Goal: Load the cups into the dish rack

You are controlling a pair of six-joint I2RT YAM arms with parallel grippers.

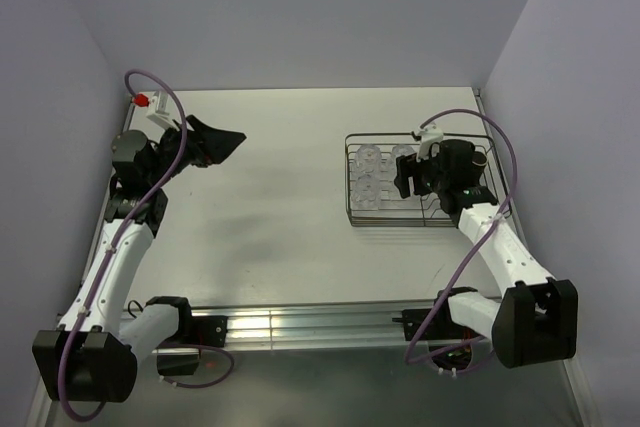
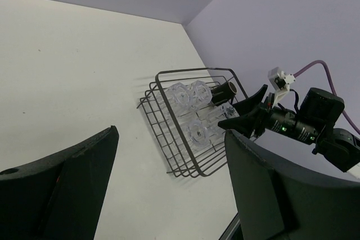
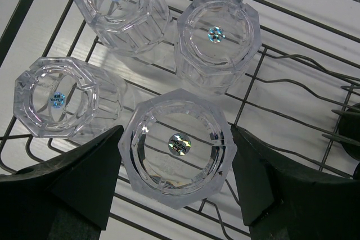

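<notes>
The right gripper (image 3: 176,130) grasps a clear tumbler (image 3: 179,145) between its jaws (stickered base up) over the dish rack (image 1: 347,182). Three more tumblers (image 3: 216,37) sit beyond its fingertips. The left gripper (image 2: 171,133) hangs released, far off.

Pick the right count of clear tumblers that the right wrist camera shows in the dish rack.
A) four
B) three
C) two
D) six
B: three clear tumblers stand on the wire bars of the dish rack in that view.
</notes>
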